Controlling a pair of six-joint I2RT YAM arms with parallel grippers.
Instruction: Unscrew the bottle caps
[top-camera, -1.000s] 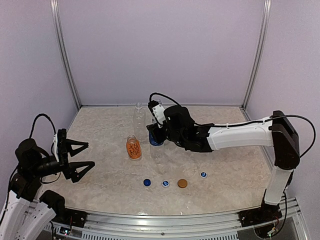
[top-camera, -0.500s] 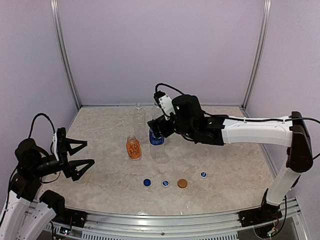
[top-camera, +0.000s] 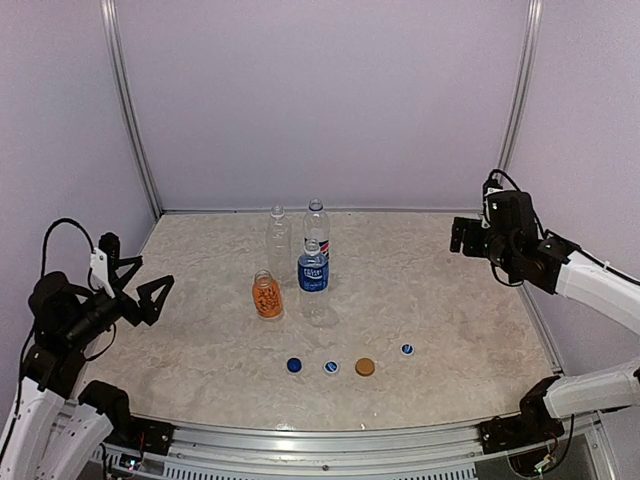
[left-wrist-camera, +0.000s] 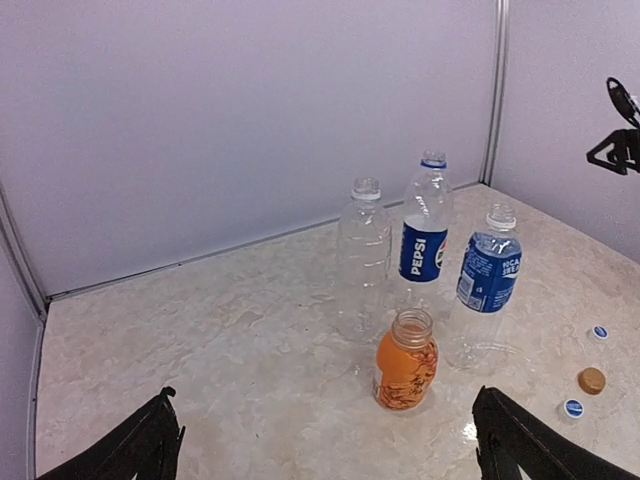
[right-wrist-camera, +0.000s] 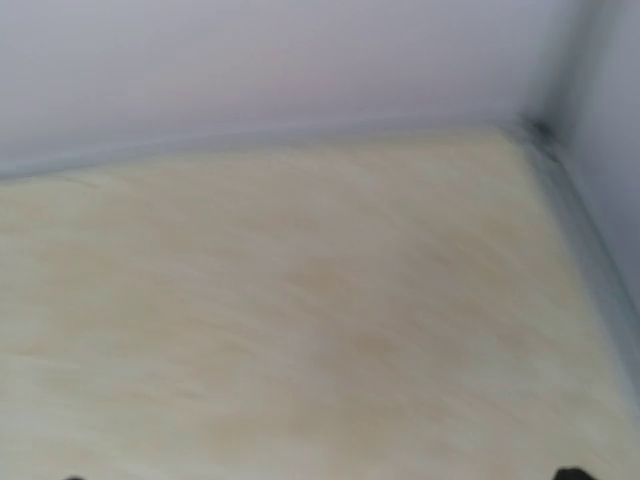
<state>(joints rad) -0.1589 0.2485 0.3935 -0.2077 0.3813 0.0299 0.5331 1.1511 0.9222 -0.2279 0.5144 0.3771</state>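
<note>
Table (left-wrist-camera: 200, 330): beige, marbled with pale veins. Walls (left-wrist-camera: 250, 110): pale lilac.
Clear bottle (left-wrist-camera: 363, 250): colourless throughout.
Pepsi bottle (left-wrist-camera: 424, 245): clear, dark-blue label, white lettering, blue neck ring.
Blue-label bottle (left-wrist-camera: 488, 275): clear, bright-blue label.
Orange bottle (left-wrist-camera: 405, 365): orange with darker print.
Cap row, 9 to 3 o'clock: dark-blue cap (top-camera: 294, 365), blue-and-white cap (top-camera: 331, 367), golden-brown cap (top-camera: 365, 367), second blue-and-white cap (top-camera: 407, 349).

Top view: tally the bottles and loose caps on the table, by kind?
Bottles: 4: clear unlabelled bottle, orange bottle, Pepsi bottle, bright-blue-label bottle
Loose caps: 4: dark-blue cap, blue-and-white caps, brown cap
Total: 8
</note>
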